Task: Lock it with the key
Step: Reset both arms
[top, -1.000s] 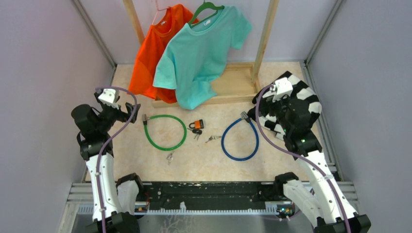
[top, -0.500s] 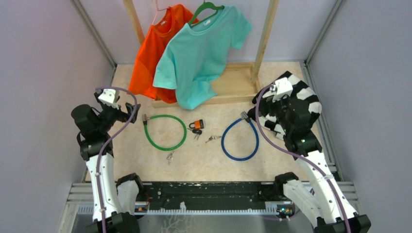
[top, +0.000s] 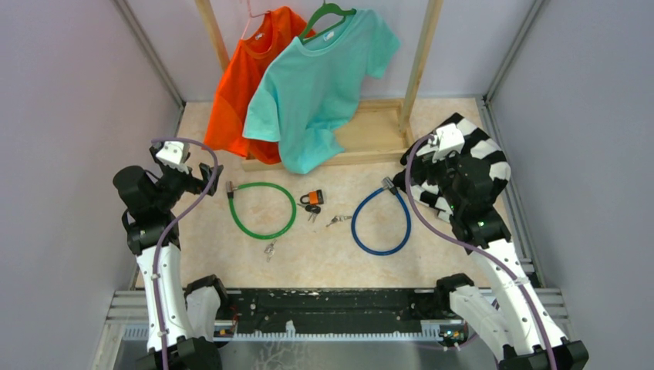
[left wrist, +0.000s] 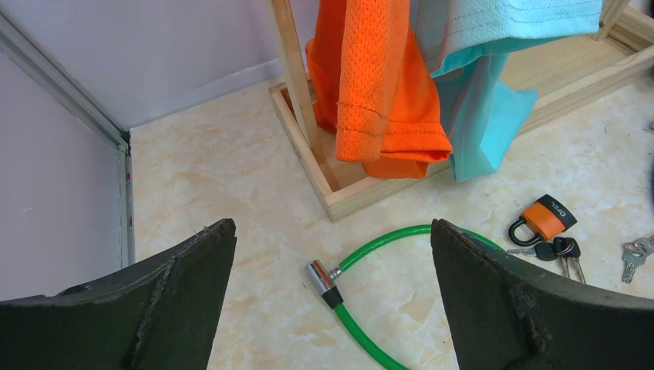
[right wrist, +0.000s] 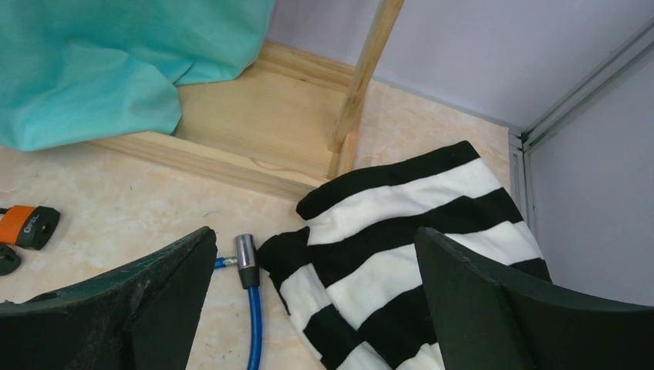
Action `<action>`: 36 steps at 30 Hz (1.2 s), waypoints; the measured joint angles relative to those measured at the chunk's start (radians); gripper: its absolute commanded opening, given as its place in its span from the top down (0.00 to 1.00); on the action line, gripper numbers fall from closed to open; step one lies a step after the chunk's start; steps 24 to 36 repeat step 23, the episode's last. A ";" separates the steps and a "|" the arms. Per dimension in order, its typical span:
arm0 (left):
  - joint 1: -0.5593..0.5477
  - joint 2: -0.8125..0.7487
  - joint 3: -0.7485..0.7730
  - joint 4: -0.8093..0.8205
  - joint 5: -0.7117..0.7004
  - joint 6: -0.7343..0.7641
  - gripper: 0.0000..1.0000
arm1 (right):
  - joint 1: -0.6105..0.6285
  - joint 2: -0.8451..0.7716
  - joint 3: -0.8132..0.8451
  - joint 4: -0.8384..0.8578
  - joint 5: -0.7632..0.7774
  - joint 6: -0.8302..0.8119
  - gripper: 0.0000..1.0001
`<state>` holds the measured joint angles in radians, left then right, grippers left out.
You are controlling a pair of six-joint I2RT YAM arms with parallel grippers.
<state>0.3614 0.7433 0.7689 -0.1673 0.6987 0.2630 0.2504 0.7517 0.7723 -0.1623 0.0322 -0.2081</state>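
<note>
Robot test cell: plain grey walls (top: 69, 92), aluminium frame rails (top: 150, 50).

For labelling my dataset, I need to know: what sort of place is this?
Probably a robot test booth: plain grey walls, two arms on a metal rail, and shirts hung on a wooden rack as props.

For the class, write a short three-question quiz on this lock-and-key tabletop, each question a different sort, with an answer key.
1. True or false: the left hand and the right hand each grip a key.
2. Which lies between the green cable lock and the blue cable lock? A) orange padlock B) a hammer C) a cup
3. Fill in: the teal shirt partly covers a ___ shirt.
Key: 1 false; 2 A; 3 orange.
</note>
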 measured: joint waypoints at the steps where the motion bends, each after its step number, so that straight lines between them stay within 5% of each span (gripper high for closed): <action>1: 0.000 0.000 0.000 0.000 0.000 0.000 0.00 | 0.000 0.000 0.000 -0.002 0.000 0.000 0.01; 36: 0.000 0.000 0.000 -0.002 0.000 0.001 0.00 | 0.000 -0.005 0.000 0.000 0.001 0.000 0.02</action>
